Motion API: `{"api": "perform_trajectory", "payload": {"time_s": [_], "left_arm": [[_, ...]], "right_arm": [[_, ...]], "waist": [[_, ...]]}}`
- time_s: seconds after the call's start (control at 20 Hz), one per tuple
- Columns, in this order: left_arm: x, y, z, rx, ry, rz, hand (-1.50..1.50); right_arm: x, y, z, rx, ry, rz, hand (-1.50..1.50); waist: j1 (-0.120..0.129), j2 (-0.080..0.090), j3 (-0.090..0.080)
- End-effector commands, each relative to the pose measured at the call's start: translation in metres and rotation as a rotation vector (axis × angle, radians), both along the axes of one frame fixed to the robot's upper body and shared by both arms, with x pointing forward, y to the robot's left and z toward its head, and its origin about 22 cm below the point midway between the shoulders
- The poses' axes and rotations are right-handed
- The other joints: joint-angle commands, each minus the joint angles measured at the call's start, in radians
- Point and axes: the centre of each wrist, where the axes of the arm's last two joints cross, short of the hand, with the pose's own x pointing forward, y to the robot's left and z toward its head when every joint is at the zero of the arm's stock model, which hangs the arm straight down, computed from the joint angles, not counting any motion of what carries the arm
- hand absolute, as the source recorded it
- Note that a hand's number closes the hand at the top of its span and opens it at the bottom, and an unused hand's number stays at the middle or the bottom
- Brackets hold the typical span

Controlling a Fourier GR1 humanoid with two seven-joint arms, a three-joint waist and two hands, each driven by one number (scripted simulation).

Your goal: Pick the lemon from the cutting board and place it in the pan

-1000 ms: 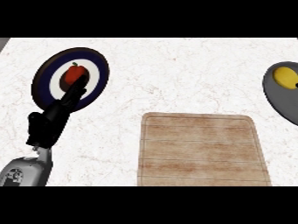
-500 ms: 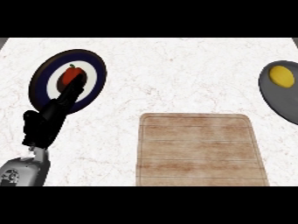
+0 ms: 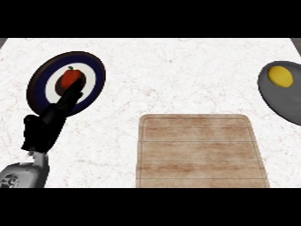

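1. Grey metal pan point(image 3: 296, 99) at the counter's right side, partly cut off by the view's right margin. It contains the yellow lemon point(image 3: 282, 76), which lies in the pan's upper left portion, close to the rim.
2. Wooden cutting board point(image 3: 201, 152) in the lower centre, long side running away from the robot; its near end meets the view's lower limit. Nothing rests on it — the lemon is well apart from it, in the pan.
3. Round plate point(image 3: 87, 68) with a dark outer ring, blue band and white centre, at upper left. It holds a red bell pepper with a green stem, lying at the middle.
4. Left hand point(image 3: 48, 126) — black, on a grey forearm entering from the lower left. Fingers are extended and straight, pointing up toward the plate; the fingertips point(image 3: 76, 84) overlap the bell pepper in this view. Contact cannot be confirmed. It grips nothing.
5. Right hand: not visible.
6. White marble counter point(image 3: 178, 75): a broad bare stretch lies between plate, board and pan. Its far edge and both far corners are out of view.
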Motion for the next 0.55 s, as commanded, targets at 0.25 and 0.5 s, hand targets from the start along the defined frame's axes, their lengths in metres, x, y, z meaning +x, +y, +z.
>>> {"api": "perform_trajectory", "payload": {"time_s": [0.25,0.5], "left_arm": [[0.015,0.009,-0.003,-0.001,-0.003,0.017,0.00],[-0.003,-0.002,0.001,-0.017,-0.001,-0.001,0.00]], "right_arm": [[-0.044,0.013,-0.046,-0.014,-0.020,0.028,-1.50],[-0.062,0.017,-0.061,-0.018,-0.004,-0.004,-1.50]], "waist": [[-0.010,-0.003,-0.002],[-0.002,-0.002,0.000]]}}
